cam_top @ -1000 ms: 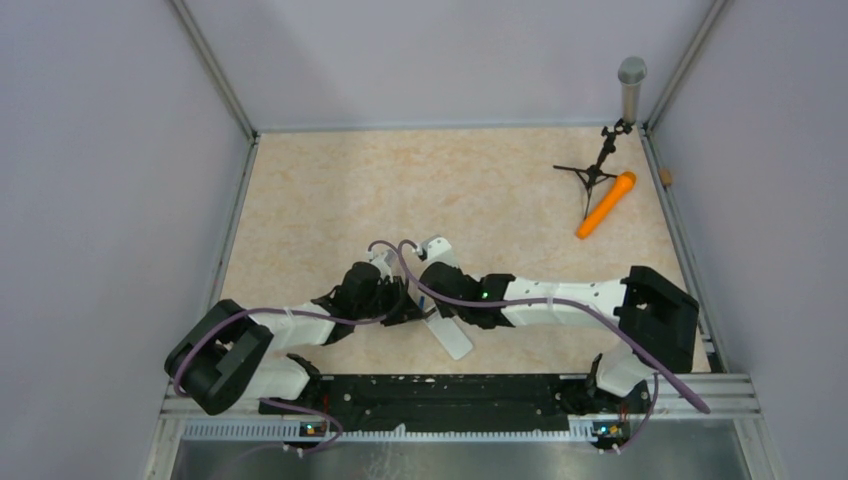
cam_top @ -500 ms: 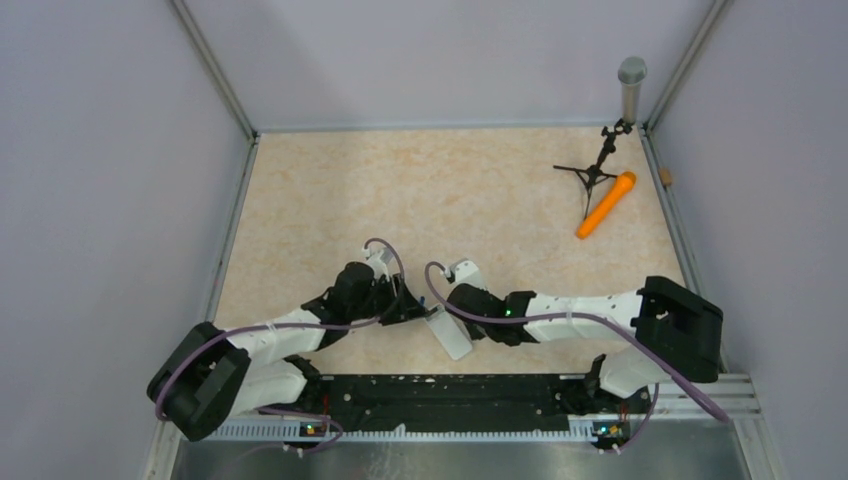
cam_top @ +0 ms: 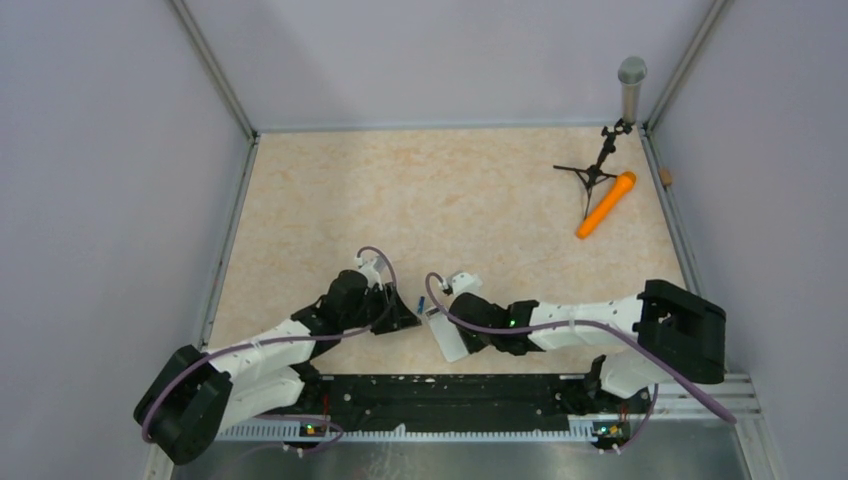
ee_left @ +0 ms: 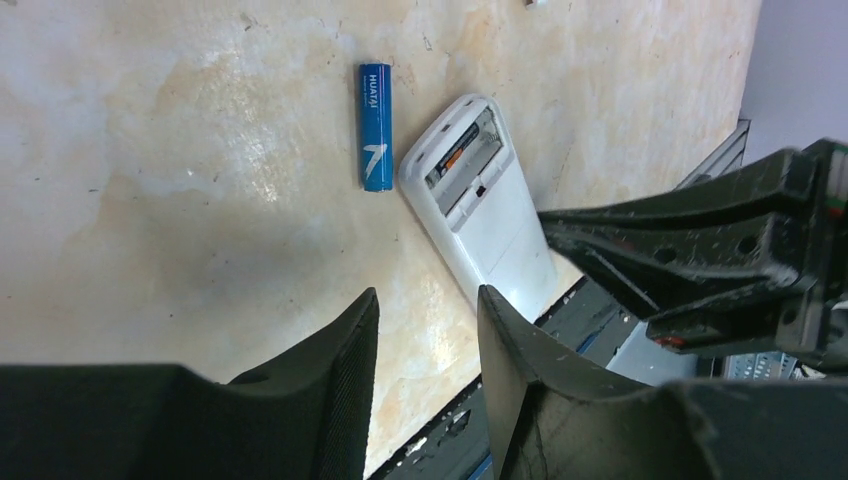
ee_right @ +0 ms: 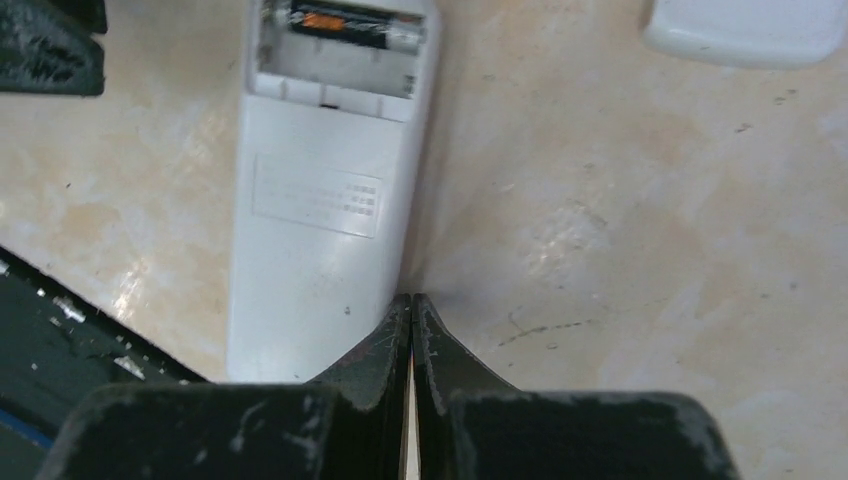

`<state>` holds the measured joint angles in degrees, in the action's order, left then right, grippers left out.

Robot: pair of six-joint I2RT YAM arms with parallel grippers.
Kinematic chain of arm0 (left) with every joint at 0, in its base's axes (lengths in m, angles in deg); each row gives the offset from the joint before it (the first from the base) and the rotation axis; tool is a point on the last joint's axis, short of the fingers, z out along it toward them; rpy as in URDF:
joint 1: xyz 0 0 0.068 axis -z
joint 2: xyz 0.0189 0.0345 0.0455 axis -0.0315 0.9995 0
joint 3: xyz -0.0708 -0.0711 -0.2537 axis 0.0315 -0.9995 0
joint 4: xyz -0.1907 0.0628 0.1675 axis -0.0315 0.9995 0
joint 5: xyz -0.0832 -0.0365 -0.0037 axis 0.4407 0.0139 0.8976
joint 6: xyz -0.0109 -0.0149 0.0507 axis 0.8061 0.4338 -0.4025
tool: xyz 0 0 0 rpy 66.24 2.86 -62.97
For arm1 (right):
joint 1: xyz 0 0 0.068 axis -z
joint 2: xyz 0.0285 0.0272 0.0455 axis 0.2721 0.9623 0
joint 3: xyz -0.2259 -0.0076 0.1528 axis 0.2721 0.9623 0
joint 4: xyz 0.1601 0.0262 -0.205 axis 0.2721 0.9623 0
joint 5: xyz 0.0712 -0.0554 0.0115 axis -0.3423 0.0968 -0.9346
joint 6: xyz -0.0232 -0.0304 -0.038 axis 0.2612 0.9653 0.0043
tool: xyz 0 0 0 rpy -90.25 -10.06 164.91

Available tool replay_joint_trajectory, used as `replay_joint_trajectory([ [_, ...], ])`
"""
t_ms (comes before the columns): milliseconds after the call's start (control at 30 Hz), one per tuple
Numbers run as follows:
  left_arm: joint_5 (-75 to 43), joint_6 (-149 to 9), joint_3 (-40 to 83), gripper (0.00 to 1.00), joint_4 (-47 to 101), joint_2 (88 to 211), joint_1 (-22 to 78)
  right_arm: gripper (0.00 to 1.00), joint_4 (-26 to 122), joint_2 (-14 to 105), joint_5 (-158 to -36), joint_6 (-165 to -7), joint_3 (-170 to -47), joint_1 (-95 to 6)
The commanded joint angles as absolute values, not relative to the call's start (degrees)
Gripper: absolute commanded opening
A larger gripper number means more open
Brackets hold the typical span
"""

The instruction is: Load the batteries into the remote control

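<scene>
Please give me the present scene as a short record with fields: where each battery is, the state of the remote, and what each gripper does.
remote control: back up on the table, battery compartment open
dark battery: seated in the compartment
blue battery: loose on the table, close beside the remote's open end
white piece: on the table apart from the remote, perhaps the cover
left gripper: open, empty
right gripper: shut, empty, beside the remote
</scene>
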<state>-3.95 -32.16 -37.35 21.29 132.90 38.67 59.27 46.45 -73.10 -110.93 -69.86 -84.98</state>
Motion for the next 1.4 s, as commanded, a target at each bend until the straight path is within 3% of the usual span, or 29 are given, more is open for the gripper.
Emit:
replay_joint_trajectory([
  [0,-6.55,-32.42,-37.87,0.43,24.27,129.22,38.71,0.0,57.51,45.81,-75.4,-111.44,-69.45,-88.69],
  [367,-11.17,-33.08,-38.06,0.44,30.99,121.35,38.57,0.0,57.8,51.86,-73.39,-116.03,-75.32,-96.76],
  [967,-15.98,-33.58,-39.61,0.45,40.87,109.17,38.57,0.0,53.16,61.75,-70.35,-119.02,-86.42,-95.27],
  [1367,-17.39,-34.53,-39.5,0.45,43.56,106.4,38.55,0.0,52.55,64.28,-64.0,-121.79,-87.45,-90.76],
])
